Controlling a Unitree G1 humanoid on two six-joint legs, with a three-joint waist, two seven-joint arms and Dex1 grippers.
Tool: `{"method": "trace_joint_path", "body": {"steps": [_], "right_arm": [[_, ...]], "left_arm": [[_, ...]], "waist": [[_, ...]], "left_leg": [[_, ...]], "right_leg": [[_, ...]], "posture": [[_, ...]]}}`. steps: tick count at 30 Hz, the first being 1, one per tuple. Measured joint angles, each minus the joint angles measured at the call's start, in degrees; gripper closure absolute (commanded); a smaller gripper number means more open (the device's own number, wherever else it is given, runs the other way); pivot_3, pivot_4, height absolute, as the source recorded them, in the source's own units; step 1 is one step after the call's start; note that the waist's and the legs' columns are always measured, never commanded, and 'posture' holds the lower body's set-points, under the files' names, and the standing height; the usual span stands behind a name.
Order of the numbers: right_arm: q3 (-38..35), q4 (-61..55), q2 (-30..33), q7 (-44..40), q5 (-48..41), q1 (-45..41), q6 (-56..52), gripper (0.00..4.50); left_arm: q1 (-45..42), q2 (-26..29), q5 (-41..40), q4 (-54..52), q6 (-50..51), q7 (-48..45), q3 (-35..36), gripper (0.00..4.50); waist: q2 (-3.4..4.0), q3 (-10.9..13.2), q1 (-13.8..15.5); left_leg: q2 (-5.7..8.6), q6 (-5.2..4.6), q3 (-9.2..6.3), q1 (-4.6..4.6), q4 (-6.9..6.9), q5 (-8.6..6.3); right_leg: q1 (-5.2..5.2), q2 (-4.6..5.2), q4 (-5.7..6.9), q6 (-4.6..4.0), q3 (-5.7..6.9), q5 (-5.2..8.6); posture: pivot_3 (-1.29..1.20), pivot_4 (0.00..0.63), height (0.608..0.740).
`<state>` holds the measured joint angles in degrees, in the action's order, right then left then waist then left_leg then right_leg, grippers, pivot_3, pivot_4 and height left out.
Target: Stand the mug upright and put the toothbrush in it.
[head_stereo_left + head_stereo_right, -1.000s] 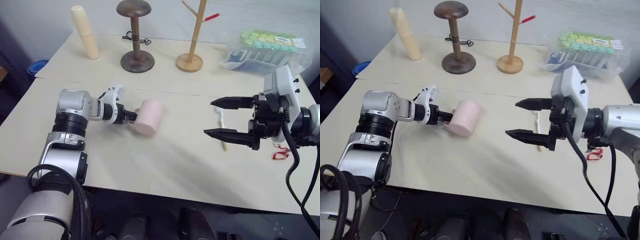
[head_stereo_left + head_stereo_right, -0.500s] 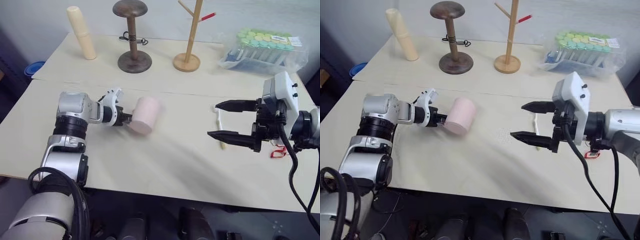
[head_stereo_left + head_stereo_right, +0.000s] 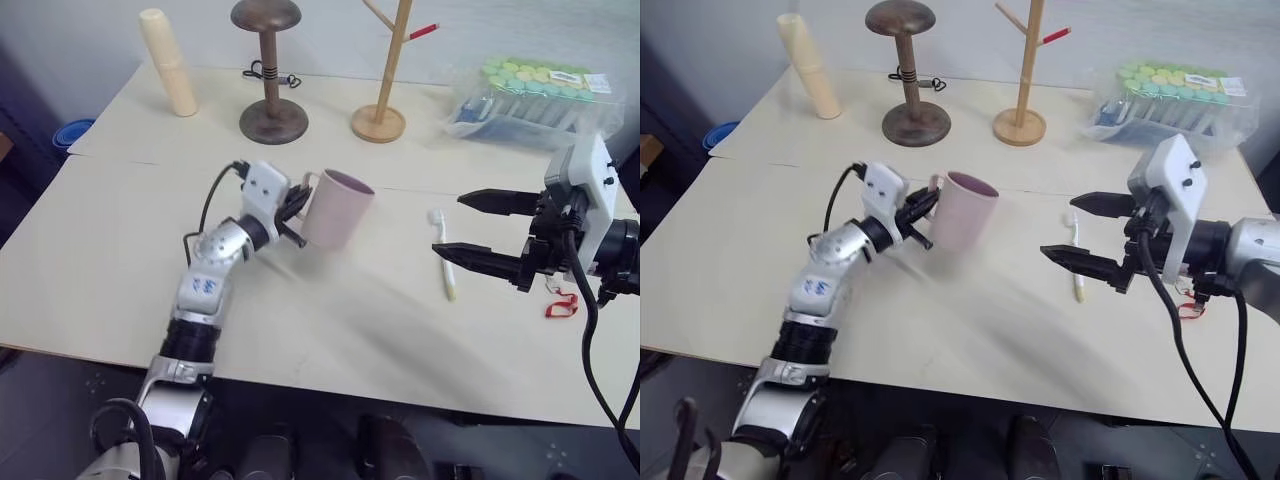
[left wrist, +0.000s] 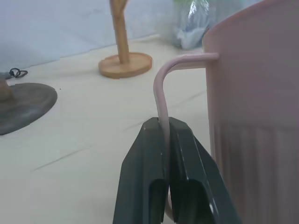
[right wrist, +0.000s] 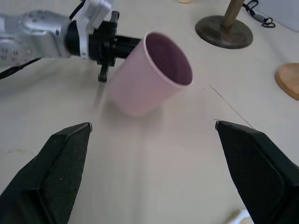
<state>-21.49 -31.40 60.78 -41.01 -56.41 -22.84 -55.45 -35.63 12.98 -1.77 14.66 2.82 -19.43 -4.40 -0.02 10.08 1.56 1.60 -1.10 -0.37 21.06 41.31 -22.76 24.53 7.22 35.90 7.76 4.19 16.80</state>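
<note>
We see the left gripper (image 3: 291, 212) clenched on the thin handle of the mug (image 3: 336, 207), which tilts mouth-up near the middle of the table (image 3: 300, 330), just in front of the wooden stand (image 3: 268, 70). The toothbrush (image 3: 443, 258) lies flat on the table, well to the right of the mug. Our right gripper (image 3: 472, 229) hovers over the toothbrush, fingers spread, grasping nothing. We can read no writing anywhere.

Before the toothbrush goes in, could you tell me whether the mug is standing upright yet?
Not quite: the mug is mouth-up but tilted, held by its handle in the shut left tool. Whether its base touches the table cannot be told.
</note>
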Motion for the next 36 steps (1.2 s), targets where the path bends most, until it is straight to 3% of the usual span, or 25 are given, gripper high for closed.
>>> {"method": "trace_joint_path", "body": {"steps": [6,7,13,20,25,28,30,32,36], "right_arm": [[-0.4,0.1,0.0,1.2,-0.9,0.2,-0.3,0.1],[-0.4,0.2,0.0,1.2,-0.9,0.2,-0.3,0.0],[-0.4,1.5,0.0,1.2,-0.6,1.2,-0.3,0.0],[0.5,2.3,-0.6,2.1,1.2,2.1,0.2,0.0],[3.3,3.3,-1.3,6.6,4.0,2.2,-1.4,0.0],[5.7,6.2,-6.5,16.2,7.5,-1.4,-5.4,0.0],[7.2,7.9,-11.3,22.5,9.8,-4.0,-8.2,0.0],[9.1,9.5,-15.9,27.3,11.8,-5.8,-10.5,0.0],[14.7,15.2,-22.3,31.7,16.6,-9.3,-12.0,0.0]], "left_arm": [[-0.5,-2.8,4.3,14.6,-18.0,7.0,-0.2,4.5],[-0.4,-2.9,4.4,15.3,-19.4,7.0,-0.2,3.96],[5.7,-0.1,4.7,12.9,-20.6,2.7,-1.0,2.29],[13.0,6.1,1.9,-2.7,-13.3,-4.0,-0.1,0.04],[15.4,13.8,-7.0,-15.6,5.9,-13.0,1.9,0.01],[13.0,28.9,-20.9,-25.2,26.4,-26.8,3.9,0.01],[8.9,39.3,-28.7,-29.2,35.4,-36.2,5.5,0.01],[3.8,46.0,-35.9,-31.9,42.1,-43.8,7.5,0.01],[-4.2,48.5,-44.0,-33.2,49.1,-51.8,7.3,0.01]], "waist": [[0.0,0.0,0.0],[0.0,0.0,0.0],[-0.01,0.0,-0.1],[0.0,0.0,-0.1],[0.0,0.0,-0.3],[-0.02,0.0,-1.0],[-0.02,0.0,-1.8],[0.1,0.0,-1.9],[0.36,-0.1,-1.8]], "left_leg": [[0.11,-0.06,0.01,0.0,-0.01,0.03],[0.14,-0.08,0.01,0.0,-0.01,0.04],[0.17,-0.1,-0.01,0.01,-0.03,0.05],[0.0,-0.1,-0.05,0.0,-0.02,0.05],[-0.17,-0.1,-0.05,-0.01,-0.01,0.06],[-0.26,-0.09,-0.09,0.01,-0.01,0.06],[-0.27,-0.05,-0.16,0.03,-0.07,0.08],[-0.21,-0.05,-0.14,-0.03,-0.15,0.08],[-0.05,-0.08,-0.2,0.0,-0.19,0.09]], "right_leg": [[-0.01,0.13,0.01,0.05,0.06,-0.03],[-0.02,0.17,0.01,0.06,0.09,-0.03],[-0.02,0.25,0.02,0.07,0.27,-0.04],[-0.04,0.29,0.01,0.07,0.27,-0.04],[-0.07,0.25,0.02,0.07,0.27,-0.04],[-0.05,0.19,0.01,0.04,0.26,-0.02],[-0.04,0.18,0.0,0.0,0.28,0.0],[-0.05,0.2,-0.03,-0.02,0.26,0.01],[-0.06,0.19,-0.03,-0.02,0.27,0.01]], "posture": [[0.0,0.15,0.74],[0.0,0.15,0.74],[0.0,0.15,0.74],[0.0,0.15,0.74],[0.0,0.15,0.74],[0.0,0.15,0.74],[0.0,0.15,0.74],[0.0,0.15,0.74],[0.0,0.15,0.74]]}}
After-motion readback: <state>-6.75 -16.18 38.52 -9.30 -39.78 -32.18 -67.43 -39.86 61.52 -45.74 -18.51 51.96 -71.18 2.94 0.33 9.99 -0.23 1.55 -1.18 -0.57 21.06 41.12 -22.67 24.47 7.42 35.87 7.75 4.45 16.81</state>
